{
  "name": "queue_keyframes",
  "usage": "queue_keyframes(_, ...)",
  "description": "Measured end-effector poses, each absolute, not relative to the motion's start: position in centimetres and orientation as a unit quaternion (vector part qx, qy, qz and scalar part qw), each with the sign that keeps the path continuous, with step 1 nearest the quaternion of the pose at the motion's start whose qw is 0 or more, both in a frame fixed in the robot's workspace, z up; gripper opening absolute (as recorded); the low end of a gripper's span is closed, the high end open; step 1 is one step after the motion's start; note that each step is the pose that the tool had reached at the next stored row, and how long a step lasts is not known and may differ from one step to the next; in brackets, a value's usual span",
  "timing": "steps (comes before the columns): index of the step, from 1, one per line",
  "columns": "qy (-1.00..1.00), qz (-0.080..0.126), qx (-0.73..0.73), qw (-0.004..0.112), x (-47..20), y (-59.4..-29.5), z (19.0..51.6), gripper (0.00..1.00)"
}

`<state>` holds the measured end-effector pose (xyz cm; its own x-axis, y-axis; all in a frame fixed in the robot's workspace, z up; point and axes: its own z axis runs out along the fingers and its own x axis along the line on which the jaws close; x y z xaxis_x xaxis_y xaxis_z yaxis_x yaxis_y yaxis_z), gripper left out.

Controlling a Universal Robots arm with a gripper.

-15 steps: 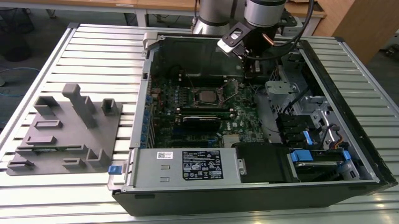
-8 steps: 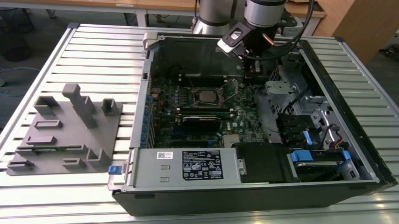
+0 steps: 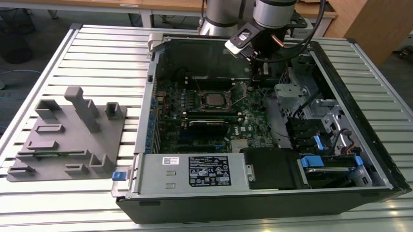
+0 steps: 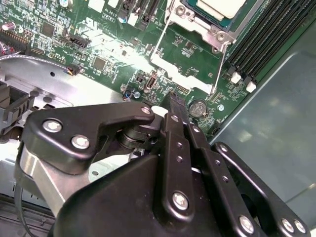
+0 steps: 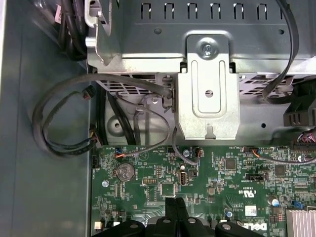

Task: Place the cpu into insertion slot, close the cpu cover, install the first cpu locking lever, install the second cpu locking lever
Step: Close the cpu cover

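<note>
Lying mid-board (image 3: 173,121), the cpu (image 3: 212,99) sits under the cover (image 4: 202,29), which looks down. I judge the levers (image 4: 220,67) not yet latched, rods standing free. My gripper (image 4: 173,101), fingers pressed together and empty, hangs near the coin cell (image 4: 197,107). Cables (image 5: 64,128) and a bracket (image 5: 207,94) crowd that side.

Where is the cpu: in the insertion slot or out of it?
In. The cpu lies flat inside the insertion slot, silvery top facing up.

On the surface (image 3: 96,43), the fixture block (image 3: 71,137) lies at the exterior view's left of the case (image 3: 258,209) holding the cpu (image 3: 213,99).
</note>
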<state>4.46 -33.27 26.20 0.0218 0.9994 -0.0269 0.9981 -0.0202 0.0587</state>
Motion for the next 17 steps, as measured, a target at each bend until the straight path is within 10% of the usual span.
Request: queue_keyframes(17,0.699,0.008,0.714,0.027,4.47,-33.27,26.05,0.11)
